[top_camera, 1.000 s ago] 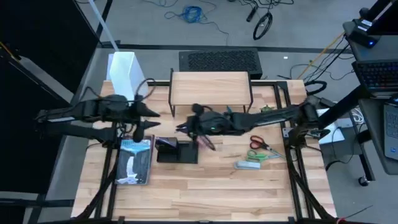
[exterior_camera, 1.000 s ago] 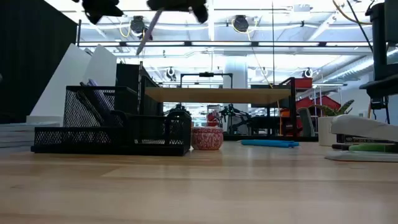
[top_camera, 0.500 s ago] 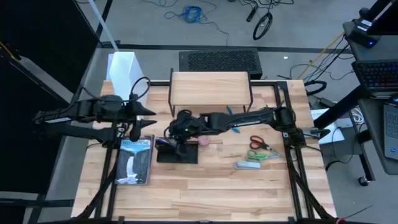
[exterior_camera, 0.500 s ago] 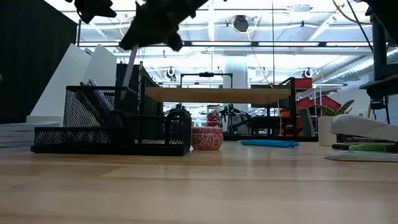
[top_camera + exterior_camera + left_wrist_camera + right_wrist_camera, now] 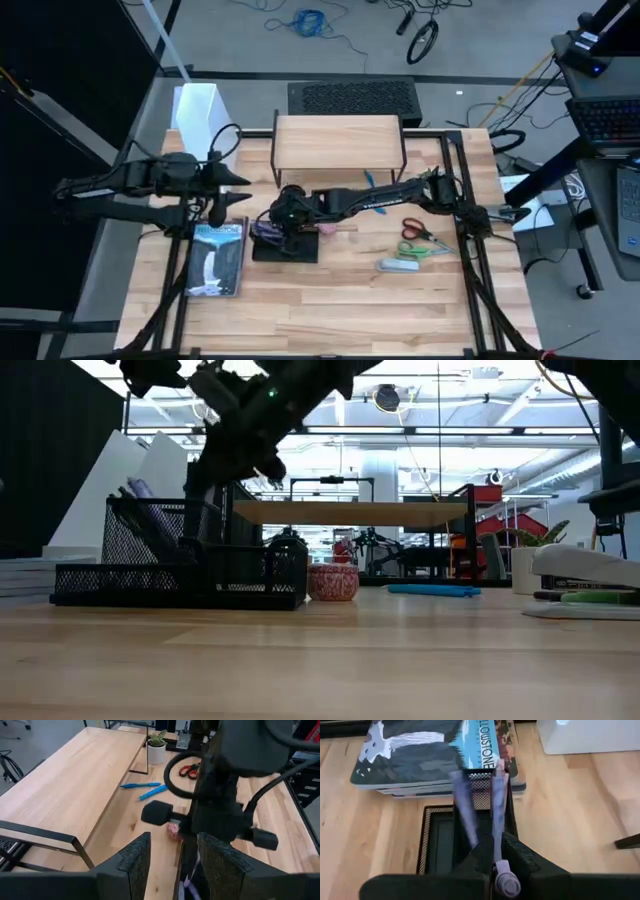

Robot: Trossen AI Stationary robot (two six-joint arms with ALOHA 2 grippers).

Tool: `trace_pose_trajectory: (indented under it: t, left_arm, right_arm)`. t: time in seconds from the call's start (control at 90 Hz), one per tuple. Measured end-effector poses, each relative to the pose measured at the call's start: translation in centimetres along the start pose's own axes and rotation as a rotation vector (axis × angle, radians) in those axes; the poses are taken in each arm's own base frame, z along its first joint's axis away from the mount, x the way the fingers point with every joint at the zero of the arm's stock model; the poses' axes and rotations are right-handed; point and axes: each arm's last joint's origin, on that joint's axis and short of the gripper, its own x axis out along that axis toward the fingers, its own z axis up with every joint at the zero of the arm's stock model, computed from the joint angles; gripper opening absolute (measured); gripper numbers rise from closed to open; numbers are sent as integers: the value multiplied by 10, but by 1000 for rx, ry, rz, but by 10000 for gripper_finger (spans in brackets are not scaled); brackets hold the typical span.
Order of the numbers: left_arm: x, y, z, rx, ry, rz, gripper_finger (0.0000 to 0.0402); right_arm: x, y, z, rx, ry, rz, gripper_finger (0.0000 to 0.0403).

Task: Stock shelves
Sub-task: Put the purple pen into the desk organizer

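Observation:
The shelves, a low light-wood riser (image 5: 338,143) on black legs, stand at the table's far middle. In front of them sits a black mesh organizer (image 5: 285,242). My right gripper (image 5: 280,217) reaches over it from the right, shut on a purple pen (image 5: 497,805). A second purple pen (image 5: 463,812) leans inside the organizer. My left gripper (image 5: 238,190) hovers open to the left of the organizer, above the table, with nothing between its fingers (image 5: 132,862). My right gripper pinches the purple pen near its back end (image 5: 499,851) between its two fingers, with the end cap sticking out behind them. The fingers slant down from the table's right and lie along the pen. Its far end (image 5: 496,772) points down into the organizer's mesh cup.
A stack of books (image 5: 218,260) lies left of the organizer, a white file box (image 5: 200,115) at the far left. A small red-and-white patterned bowl, blue pens (image 5: 372,181), scissors (image 5: 415,232), a stapler (image 5: 398,265) and a small plant (image 5: 157,744) lie to the right.
My right gripper has travelled toward the table's left edge and down from in front of the riser to over the organizer, carrying the purple pen. The pen, which hung clear in the air, now reaches down into the organizer.

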Motion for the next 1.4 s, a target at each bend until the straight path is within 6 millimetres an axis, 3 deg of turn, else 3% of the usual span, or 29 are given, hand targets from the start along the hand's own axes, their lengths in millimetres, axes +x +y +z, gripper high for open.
trace_pose_trajectory:
  t: [0.256,0.611,0.778,0.878,0.967,1.1,1.3,1.4]
  left_arm:
    - [0,0,0,3,0,3,151]
    - [0,0,0,6,-1,7,151]
    - [0,0,0,6,0,8,151]
    - [0,0,0,6,1,7,151]
    - [0,0,0,6,0,7,151]
    - [0,0,0,7,0,8,151]
    - [0,0,0,7,0,8,151]
    - [0,0,0,7,0,7,151]
  right_arm:
    - [0,0,4,-2,-47,-6,37]
    - [-2,5,16,-5,-165,18,154]
    - [-21,5,19,-28,-121,14,170]
    - [-40,4,19,-44,-45,4,166]
    - [-43,3,13,-49,27,-2,158]
    - [-32,2,2,-50,47,-5,131]
    - [-16,-1,-5,-34,-71,-1,19]
    - [-9,-2,-8,-32,-88,-3,9]
